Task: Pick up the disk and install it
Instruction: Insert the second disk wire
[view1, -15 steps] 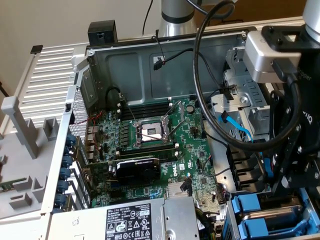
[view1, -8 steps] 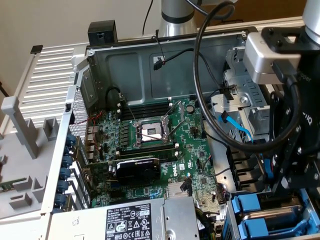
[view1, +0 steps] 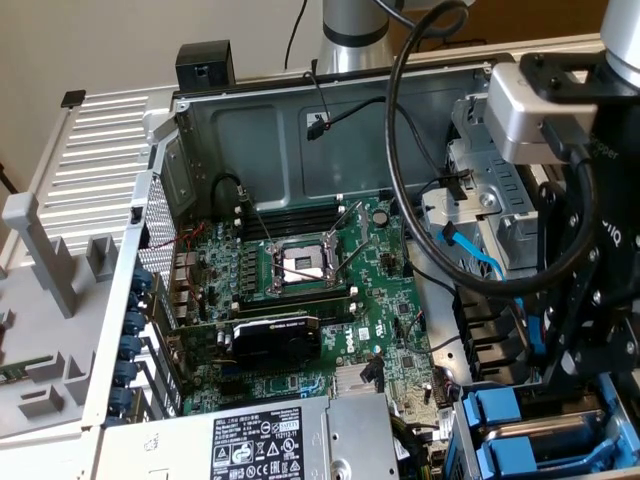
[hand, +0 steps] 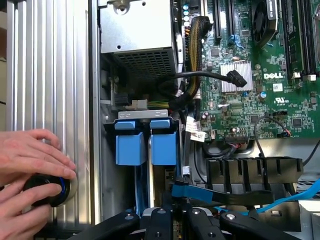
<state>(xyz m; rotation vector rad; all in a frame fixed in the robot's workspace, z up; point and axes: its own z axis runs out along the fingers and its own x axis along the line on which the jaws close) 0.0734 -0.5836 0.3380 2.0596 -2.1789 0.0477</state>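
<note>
The claw (hand: 175, 210), its grip impossible to tell, is hovering near the blue-framed disk (hand: 164, 142) beside a DELL-printed motherboard (hand: 274, 76).

A silver-grey arm tube (view1: 350, 30) carries a pale metal block (view1: 530, 115) and a black end effector (view1: 580, 350) with white lettering (view1: 625, 235). Thick black cables (view1: 395, 150) loop alongside. Black links (hand: 210, 222) show round pivot screws (hand: 230, 217).
</note>
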